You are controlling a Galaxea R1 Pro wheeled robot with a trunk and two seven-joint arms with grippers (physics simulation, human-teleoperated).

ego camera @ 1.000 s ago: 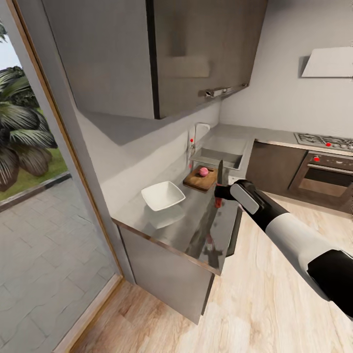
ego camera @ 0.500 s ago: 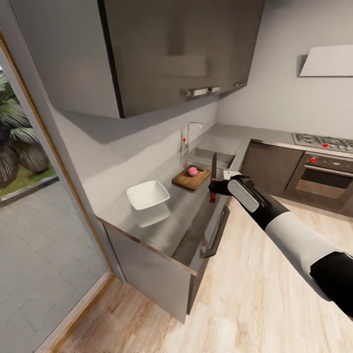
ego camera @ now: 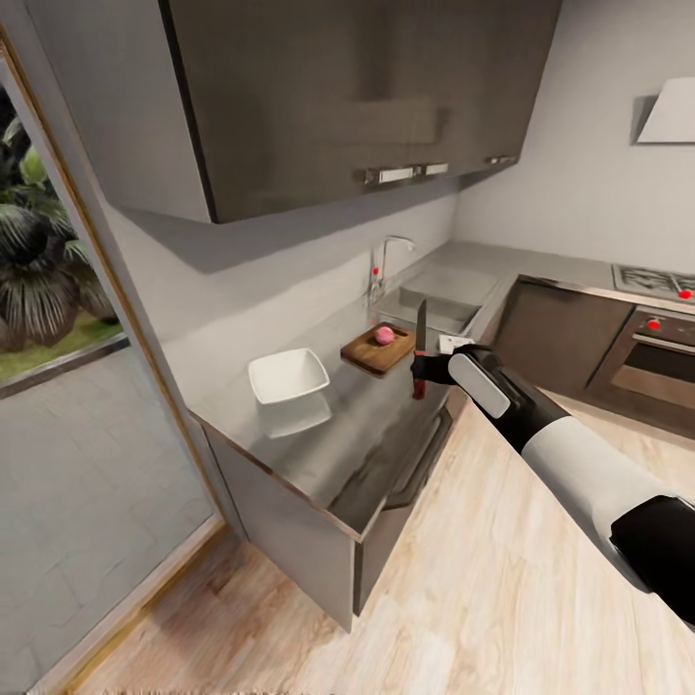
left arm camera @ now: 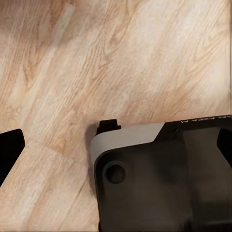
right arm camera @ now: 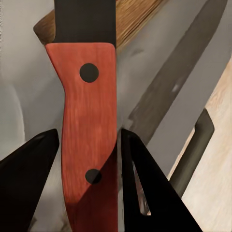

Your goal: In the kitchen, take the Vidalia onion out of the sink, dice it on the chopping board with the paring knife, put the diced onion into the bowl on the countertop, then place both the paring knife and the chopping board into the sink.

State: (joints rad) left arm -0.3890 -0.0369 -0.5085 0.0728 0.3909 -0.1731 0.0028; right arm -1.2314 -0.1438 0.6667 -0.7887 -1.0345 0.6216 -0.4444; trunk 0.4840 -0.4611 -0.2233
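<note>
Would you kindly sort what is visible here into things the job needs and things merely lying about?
Job: pinkish round onion; dark brown wooden chopping board; red-handled paring knife; white squarish bowl; grey metal sink; glossy grey countertop.
Bystanders: oven; upper cabinets.

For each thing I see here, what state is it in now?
Onion: whole, lying on the board.
Board: flat on the countertop.
Bowl: upright, empty.
Knife: held blade up.
Right gripper: shut on the knife.
Left gripper: state unclear.
</note>
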